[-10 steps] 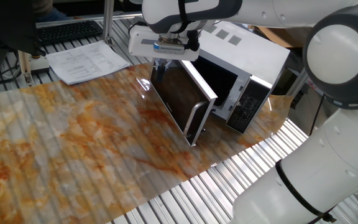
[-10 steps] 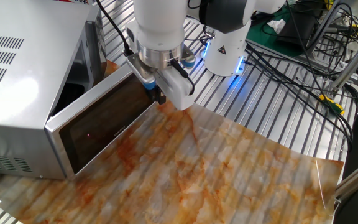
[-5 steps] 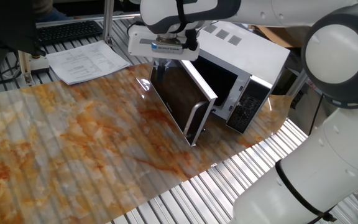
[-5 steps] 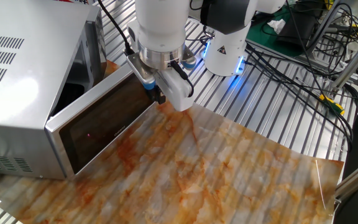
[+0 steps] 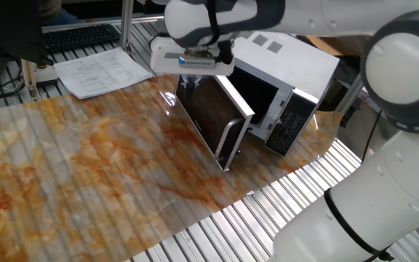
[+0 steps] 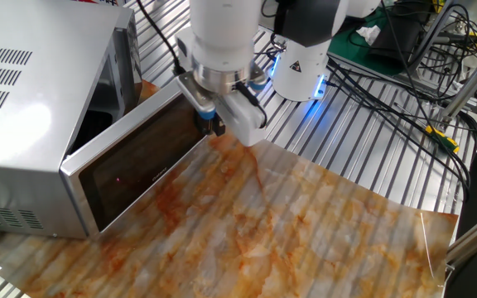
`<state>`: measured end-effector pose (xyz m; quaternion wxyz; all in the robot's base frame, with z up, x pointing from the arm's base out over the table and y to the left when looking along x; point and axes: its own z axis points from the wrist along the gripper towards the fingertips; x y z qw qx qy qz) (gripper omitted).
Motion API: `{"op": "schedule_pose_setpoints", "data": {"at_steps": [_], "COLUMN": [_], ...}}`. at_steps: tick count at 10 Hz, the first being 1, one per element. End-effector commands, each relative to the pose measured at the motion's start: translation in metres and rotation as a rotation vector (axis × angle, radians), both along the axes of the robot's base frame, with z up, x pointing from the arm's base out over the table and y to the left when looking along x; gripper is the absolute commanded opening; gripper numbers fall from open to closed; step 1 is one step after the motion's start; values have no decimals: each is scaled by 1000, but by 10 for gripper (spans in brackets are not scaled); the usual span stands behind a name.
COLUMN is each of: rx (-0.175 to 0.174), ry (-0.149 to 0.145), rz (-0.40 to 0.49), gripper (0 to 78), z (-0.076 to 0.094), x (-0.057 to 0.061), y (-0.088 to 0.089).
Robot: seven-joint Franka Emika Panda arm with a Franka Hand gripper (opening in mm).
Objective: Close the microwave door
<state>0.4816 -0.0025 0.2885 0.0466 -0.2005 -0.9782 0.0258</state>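
Observation:
The white microwave (image 5: pixel 286 54) stands at the back right of the marbled table; in the other fixed view it (image 6: pixel 31 83) fills the left. Its black keypad panel (image 5: pixel 291 122) is at the near end. The microwave door (image 5: pixel 204 120) of dark glass stands partly open, with its silver handle (image 5: pixel 233 142) at the free edge and the dark cavity showing behind it. My gripper (image 5: pixel 189 84) hangs by the door's outer face near its top edge. In the other fixed view the gripper (image 6: pixel 210 126) sits at the far end of the door (image 6: pixel 139 161). Its fingers look shut and empty; contact is unclear.
A stack of papers (image 5: pixel 100 73) and a keyboard (image 5: pixel 78 35) lie at the back left. My arm's thick white links (image 5: pixel 406 109) fill the right side. The robot base with a blue light (image 6: pixel 301 66) and loose cables (image 6: pixel 404 74) stand behind the marbled mat (image 6: pixel 305 223).
My wrist has shifted slightly to the right in the other fixed view. The fingertips stay by the door, and the door's angle looks the same.

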Motion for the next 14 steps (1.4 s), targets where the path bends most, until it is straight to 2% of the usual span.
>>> {"op": "schedule_pose_setpoints", "data": {"at_steps": [1, 3, 5, 7, 10, 12, 14], "rx": [-9, -7, -4, 13, 12, 12, 12], "ry": [-6, -6, -5, -3, 7, 8, 3], "rz": [0, 17, 29, 60, 79, 96, 111], "gripper": [0, 0, 0, 0, 0, 0, 0], "z": [-5, -7, -7, -5, 3, 2, -5], "x": [-16, -23, -26, -31, -39, -46, -55], "y": [3, 4, 1, -16, -37, -46, -63]}}
